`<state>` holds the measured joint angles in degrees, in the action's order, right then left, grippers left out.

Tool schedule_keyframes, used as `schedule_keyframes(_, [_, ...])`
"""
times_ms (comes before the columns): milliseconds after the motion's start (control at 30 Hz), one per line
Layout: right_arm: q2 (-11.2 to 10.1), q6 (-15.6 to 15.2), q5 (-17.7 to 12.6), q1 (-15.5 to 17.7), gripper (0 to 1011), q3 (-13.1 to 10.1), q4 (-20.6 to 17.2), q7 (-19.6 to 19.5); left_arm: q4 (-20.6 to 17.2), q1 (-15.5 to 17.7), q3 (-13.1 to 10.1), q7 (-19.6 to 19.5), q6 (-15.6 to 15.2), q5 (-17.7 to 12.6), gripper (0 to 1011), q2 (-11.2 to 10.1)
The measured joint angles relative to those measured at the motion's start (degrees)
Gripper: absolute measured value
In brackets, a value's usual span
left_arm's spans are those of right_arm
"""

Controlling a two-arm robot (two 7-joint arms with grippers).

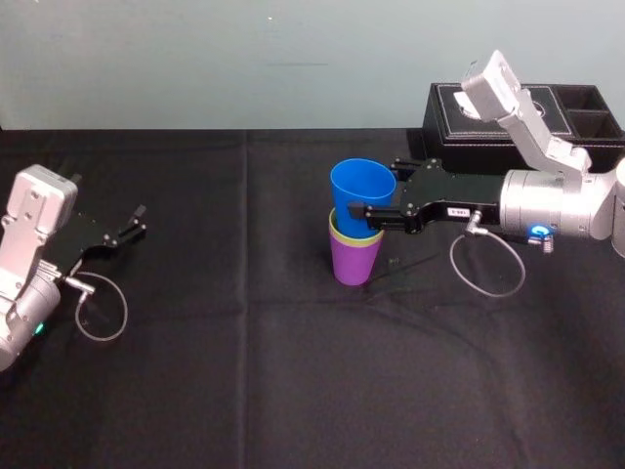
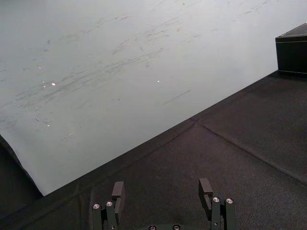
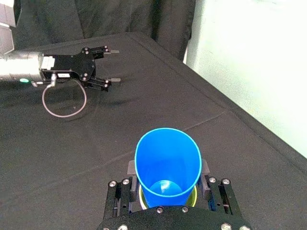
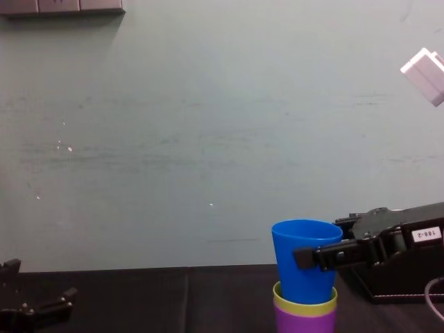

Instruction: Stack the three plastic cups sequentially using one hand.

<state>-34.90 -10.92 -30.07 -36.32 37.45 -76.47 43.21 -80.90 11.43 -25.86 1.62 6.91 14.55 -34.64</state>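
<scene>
Right gripper [image 1: 371,188] is reaching in from my right side, fingers clamped on either side of the blue cup [image 4: 302,267], gripping it around the middle of its wall. That blue cup sits with its base down inside the yellow-green cup [image 4: 305,304], most of its body standing proud above the rim. In the head view it stands nearly upright. The yellow-green one is nested deep in the purple cup [image 1: 354,262], just a thin band of it showing, and the purple cup stands upright on the table near the middle of my workspace.

Left gripper [image 1: 140,221] is resting low on the far left, well apart from the stack, its fingers spread apart and holding nothing.

Underneath it all is a black cloth [image 1: 293,391] with fold creases crossing it, one running away from me and one running across. A grey cable loop [image 1: 488,274] hangs from my right wrist onto the cloth. Behind that wrist, at the back right of the table, sits a black box [image 1: 459,132] with open compartments. A pale grey-green wall [image 4: 208,139], lightly scuffed, closes off the back edge
</scene>
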Motion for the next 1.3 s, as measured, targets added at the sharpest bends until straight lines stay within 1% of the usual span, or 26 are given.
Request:
schedule_keyframes(233, [0.51, 0.25, 0.61, 0.11, 722, 0.11, 0.9, -0.13, 0.0, 0.0, 0.0, 0.0, 0.0, 0.0, 1011, 0.0])
schedule_keyframes(633, [0.43, 0.26, 0.53, 0.11, 721, 0.07, 0.76, -0.14, 0.0, 0.0, 0.0, 0.0, 0.0, 0.0, 1011, 0.0])
schedule_keyframes(767, [0.4, 0.25, 0.51, 0.11, 783, 0.07, 0.73, -0.14, 0.0, 0.0, 0.0, 0.0, 0.0, 0.0, 1011, 0.0])
schedule_keyframes(800, [0.4, 0.25, 0.5, 0.11, 837, 0.07, 0.71, -0.14, 0.0, 0.0, 0.0, 0.0, 0.0, 0.0, 1011, 0.0])
schedule_keyframes(867, [0.39, 0.24, 0.49, 0.11, 870, 0.07, 0.7, -0.14, 0.0, 0.0, 0.0, 0.0, 0.0, 0.0, 1012, 0.0])
schedule_keyframes(933, [0.38, 0.23, 0.48, 0.11, 935, 0.07, 0.69, -0.14, 0.0, 0.0, 0.0, 0.0, 0.0, 0.0, 1011, 0.0])
schedule_keyframes(967, [0.38, 0.23, 0.48, 0.11, 946, 0.07, 0.69, -0.14, 0.0, 0.0, 0.0, 0.0, 0.0, 0.0, 1012, 0.0])
schedule_keyframes(1000, [0.37, 0.23, 0.47, 0.11, 995, 0.07, 0.68, -0.14, 0.0, 0.0, 0.0, 0.0, 0.0, 0.0, 1012, 0.0])
schedule_keyframes(1300, [0.34, 0.18, 0.44, 0.11, 1004, 0.07, 0.63, -0.13, 0.0, 0.0, 0.0, 0.0, 0.0, 0.0, 1011, 0.0])
